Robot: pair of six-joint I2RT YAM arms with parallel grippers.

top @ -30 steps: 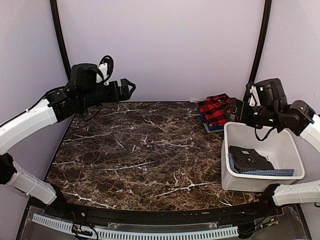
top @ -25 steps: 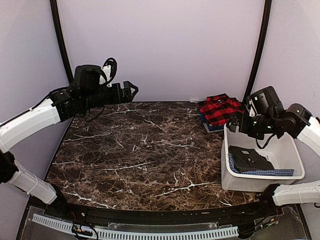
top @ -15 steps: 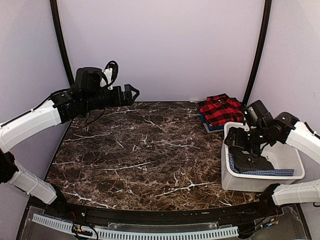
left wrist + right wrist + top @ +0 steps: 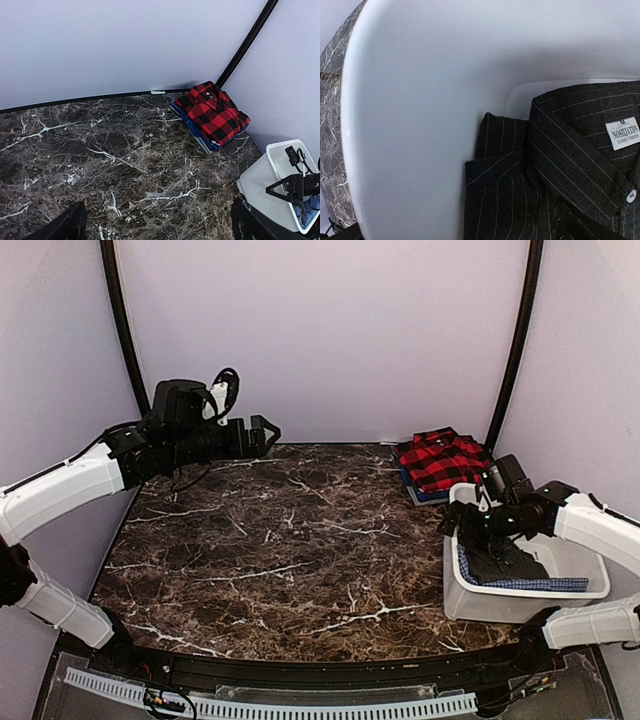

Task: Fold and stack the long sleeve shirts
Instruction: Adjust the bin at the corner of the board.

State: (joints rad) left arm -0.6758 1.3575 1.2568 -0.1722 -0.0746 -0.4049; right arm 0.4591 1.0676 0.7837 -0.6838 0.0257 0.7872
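Note:
The dark charcoal pinstripe shirt (image 4: 500, 560) lies folded in the white bin (image 4: 585, 545), collar and label up in the right wrist view (image 4: 560, 190). The red-and-black plaid shirt (image 4: 440, 458) lies folded on a stack at the table's back right, and shows in the left wrist view (image 4: 215, 110). My right gripper (image 4: 468, 528) is lowered over the bin's left rim, one finger outside and one inside, and looks open and empty. Its fingertips show at the bottom edge of its own view. My left gripper (image 4: 268, 432) hangs open and empty high above the back left of the table, fingers wide apart (image 4: 70, 225).
The bin's white wall (image 4: 420, 100) is between the right gripper's open fingers. A blue checked cloth (image 4: 545, 585) lies under the charcoal shirt. Folded blue garments (image 4: 192, 127) lie under the plaid shirt. The dark marble table (image 4: 280, 540) ends in black rails.
My right arm has swung down from beside the plaid stack to the bin's left rim. My left arm has edged slightly right.

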